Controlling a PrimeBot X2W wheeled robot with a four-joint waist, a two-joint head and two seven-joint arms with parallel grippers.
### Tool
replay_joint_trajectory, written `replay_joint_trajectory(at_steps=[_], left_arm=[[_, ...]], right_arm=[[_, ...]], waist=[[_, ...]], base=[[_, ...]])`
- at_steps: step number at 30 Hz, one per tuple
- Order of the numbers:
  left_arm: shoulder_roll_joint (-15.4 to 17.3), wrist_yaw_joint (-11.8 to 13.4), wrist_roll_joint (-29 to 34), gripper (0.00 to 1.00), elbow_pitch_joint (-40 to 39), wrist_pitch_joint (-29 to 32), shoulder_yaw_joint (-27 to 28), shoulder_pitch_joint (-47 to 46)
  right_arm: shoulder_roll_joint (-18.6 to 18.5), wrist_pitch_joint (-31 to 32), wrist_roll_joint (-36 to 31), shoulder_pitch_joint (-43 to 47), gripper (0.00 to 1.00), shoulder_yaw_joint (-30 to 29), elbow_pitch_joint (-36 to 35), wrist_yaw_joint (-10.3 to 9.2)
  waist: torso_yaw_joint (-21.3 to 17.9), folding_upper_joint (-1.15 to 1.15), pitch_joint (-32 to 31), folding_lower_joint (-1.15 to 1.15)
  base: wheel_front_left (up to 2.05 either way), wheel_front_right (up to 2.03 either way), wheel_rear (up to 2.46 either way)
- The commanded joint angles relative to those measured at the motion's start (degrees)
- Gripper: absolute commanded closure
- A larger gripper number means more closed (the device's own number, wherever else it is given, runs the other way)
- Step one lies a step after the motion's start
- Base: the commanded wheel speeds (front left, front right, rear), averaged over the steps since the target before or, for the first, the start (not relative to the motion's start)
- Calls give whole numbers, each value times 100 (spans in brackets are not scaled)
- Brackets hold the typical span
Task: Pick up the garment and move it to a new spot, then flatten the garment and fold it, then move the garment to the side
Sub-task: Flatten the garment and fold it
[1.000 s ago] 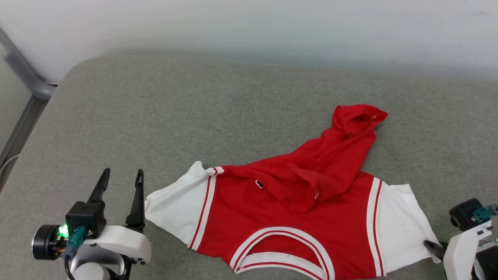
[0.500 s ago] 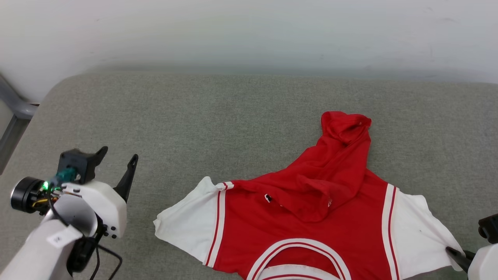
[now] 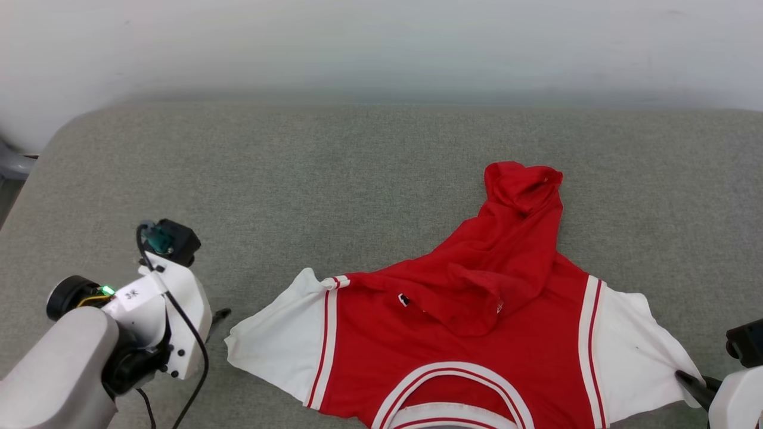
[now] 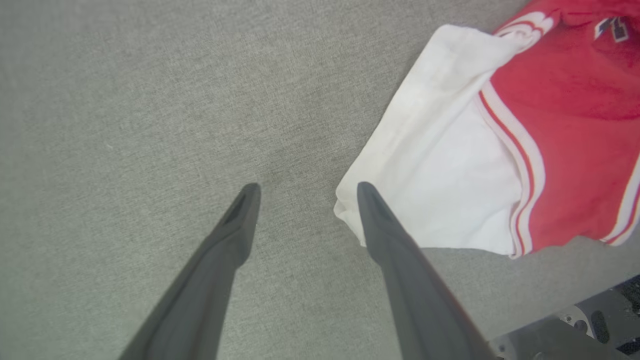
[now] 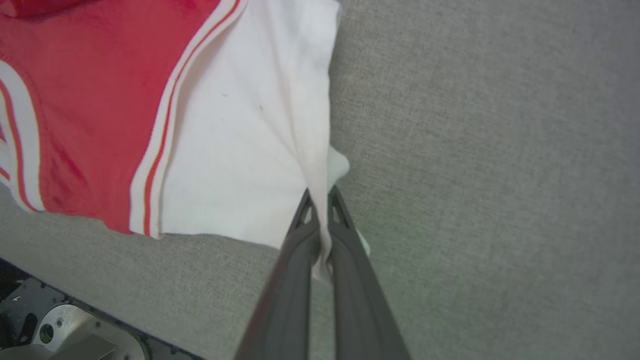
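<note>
Item: garment (image 3: pixel 477 333), red with white sleeves, lying on the grey cushion (image 3: pixel 298 179), hem bunched up. Right claw (image 5: pixel 320 194): clenched on garment's right-hand sleeve edge. Left claw (image 4: pixel 306 188): released, just beside garment's other sleeve. Risk: a one-sided pull may skew the garment or slip the thin pinch

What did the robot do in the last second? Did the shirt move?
The left hand tipped from lying flat to pointing down at the cushion beside one white sleeve of the shirt, still open, gripping nothing. The right hand stayed clamped on the other sleeve; the shirt lay bunched as before.
</note>
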Motion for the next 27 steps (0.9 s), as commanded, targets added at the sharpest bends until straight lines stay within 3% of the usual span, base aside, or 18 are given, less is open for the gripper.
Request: replay_joint_trajectory(at_steps=[1, 18, 19, 20, 21, 27], left_arm=[[5, -27, 12, 0, 35, 58, -128, -89], [-102, -29, -344, 2, 890, 251, -1718, -259], [-118, -29, -418, 69, 908, 230, -1814, -250], [-125, -29, -488, 89, 925, 195, -1880, -261], [-115, -30, -523, 100, 947, 138, -1928, -283], [-56, -31, -617, 100, 846, -695, -1868, -389]], right_arm=[[40, 28, -44, -6, 100, -18, -47, -8], [128, 156, -126, -288, 100, 64, -206, -8], [129, 153, -121, -291, 100, 70, -197, -8], [131, 150, -115, -295, 100, 70, -195, -8], [133, 144, -110, -294, 100, 70, -184, -8], [144, -6, -122, -188, 100, 2, -203, -8]], waist=[[-33, 0, 59, -1], [-194, 0, 447, -1], [-197, 0, 451, -1], [-199, 0, 452, -1], [-201, 0, 445, -1], [-179, 0, 250, -1]], base=[[0, 0, 0], [0, 0, 0], [0, 0, 0], [0, 0, 0], [0, 0, 0], [0, 0, 0]])
